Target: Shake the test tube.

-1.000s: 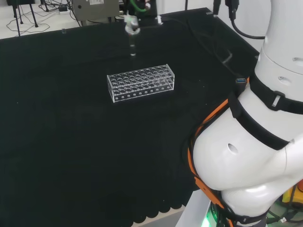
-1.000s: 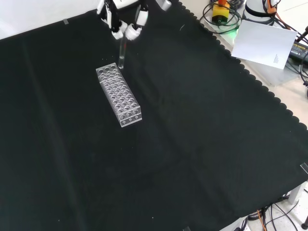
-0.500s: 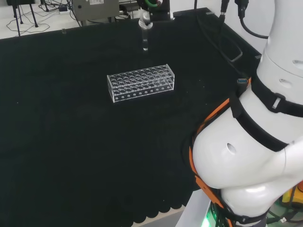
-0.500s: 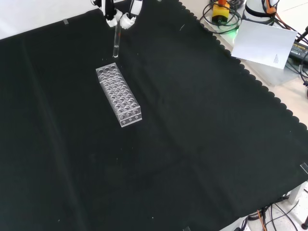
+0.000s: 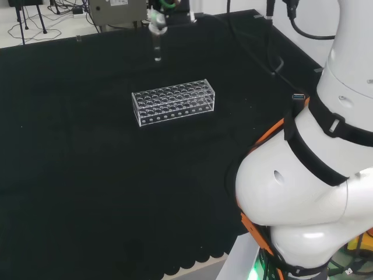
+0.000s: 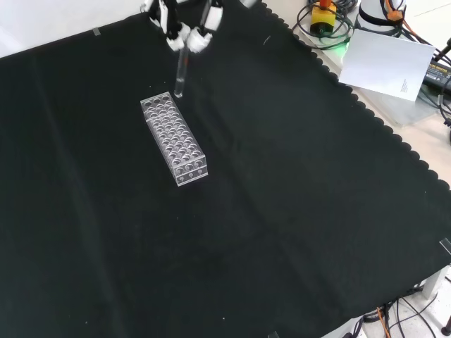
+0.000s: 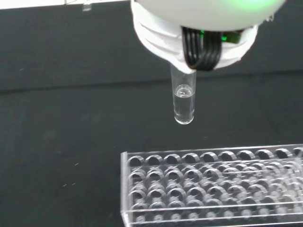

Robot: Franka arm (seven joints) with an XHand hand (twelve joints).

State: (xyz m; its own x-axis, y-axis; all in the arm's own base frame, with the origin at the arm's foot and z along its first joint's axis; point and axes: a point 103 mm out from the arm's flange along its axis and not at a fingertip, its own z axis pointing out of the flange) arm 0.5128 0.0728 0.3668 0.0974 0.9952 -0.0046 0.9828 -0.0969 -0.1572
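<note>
The hand (image 6: 184,29) pinches the test tube (image 6: 180,76) by its top, holding it upright in the air above the far end of the clear rack (image 6: 174,139), near the cloth's far edge in the front view. Liquid sits in the tube's bottom; judging by this, shaking is underway, return to the rack left.

Head view: high behind the arm's base, looking over white arm links (image 5: 303,192) across the black cloth (image 5: 87,192). Front view: adjacent side, steep downward look, wide. Wrist view: close-up past the hand (image 7: 199,28). All three share the clear rack (image 5: 173,102) and held test tube (image 6: 180,77).
</note>
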